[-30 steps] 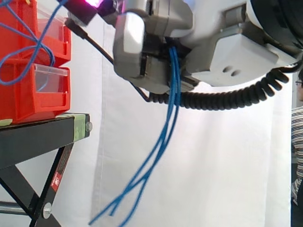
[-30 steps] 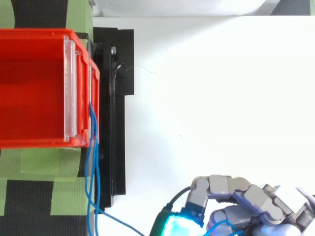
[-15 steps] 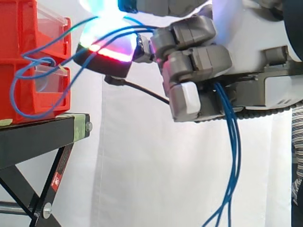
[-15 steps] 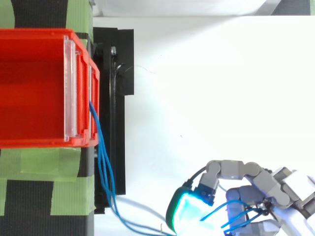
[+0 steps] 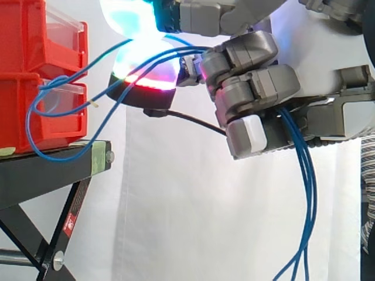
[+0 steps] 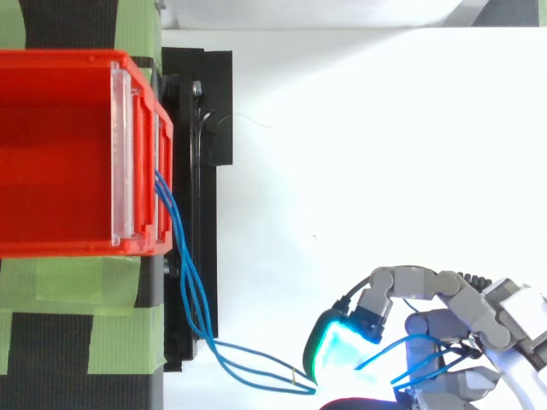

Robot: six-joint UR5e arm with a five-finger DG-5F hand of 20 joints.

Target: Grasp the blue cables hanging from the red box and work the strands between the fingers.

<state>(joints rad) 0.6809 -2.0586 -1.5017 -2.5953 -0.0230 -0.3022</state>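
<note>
Several blue cables (image 5: 64, 126) loop out of the red bins (image 5: 35, 117) on the black stand (image 5: 53, 170), sag to the stand's top edge, then rise to my hand (image 5: 258, 88). The hand's fingers are curled round the strands, and the strands run between them. Below the hand the loose ends (image 5: 307, 193) hang straight down past the bottom of the side view. One fingertip pad (image 5: 146, 76) glows white and red beside the strands; another glows cyan above. In the top view the cables (image 6: 192, 299) leave the bin's front (image 6: 137, 154) and reach the hand (image 6: 453, 333).
A white curtain hangs behind the work. Green tape (image 6: 68, 329) covers parts of the stand beside the bin. A person's striped sleeve (image 5: 368, 193) shows at the right edge of the side view.
My hand has turned and come down a little, taking the strands with it. The loops by the bins now hang lower and wider, and the hanging ends have shifted right.
</note>
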